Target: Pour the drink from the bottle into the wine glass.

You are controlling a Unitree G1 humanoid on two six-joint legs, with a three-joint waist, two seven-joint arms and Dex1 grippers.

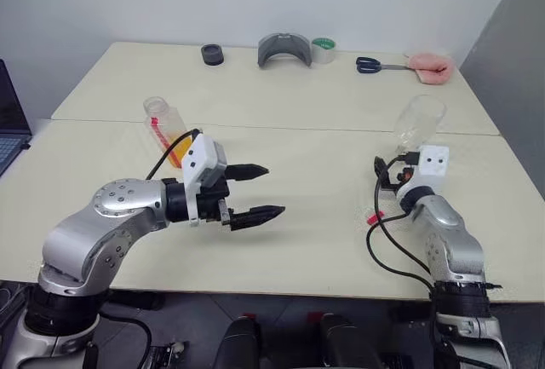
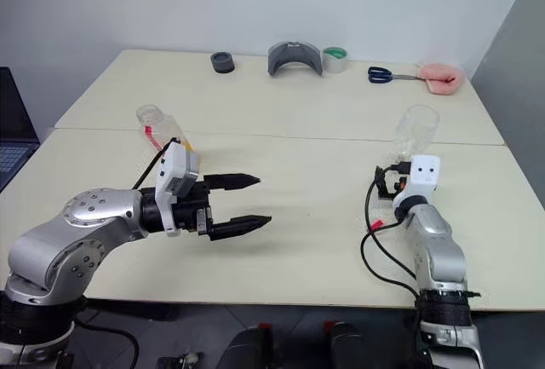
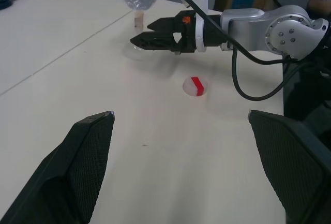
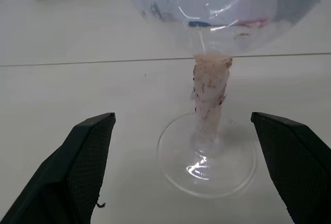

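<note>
head: bottle [image 1: 167, 127] open-necked | left wrist: cap [image 3: 195, 86] on table | wine glass [image 4: 207, 69] stem wrapped | both jaws released

Robot arms, overhead stereo view.
Silver jointed arms with visible screws, white wrist camera blocks, black two-finger grippers, looping black cables.

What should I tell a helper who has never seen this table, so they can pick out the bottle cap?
On the front table, look just to the robot's left of the right gripper, which is open at the wine glass. The cap lies there alone on the bare top. It is a small white round piece with a red stripe, far smaller than the glass or the bottle.
</note>
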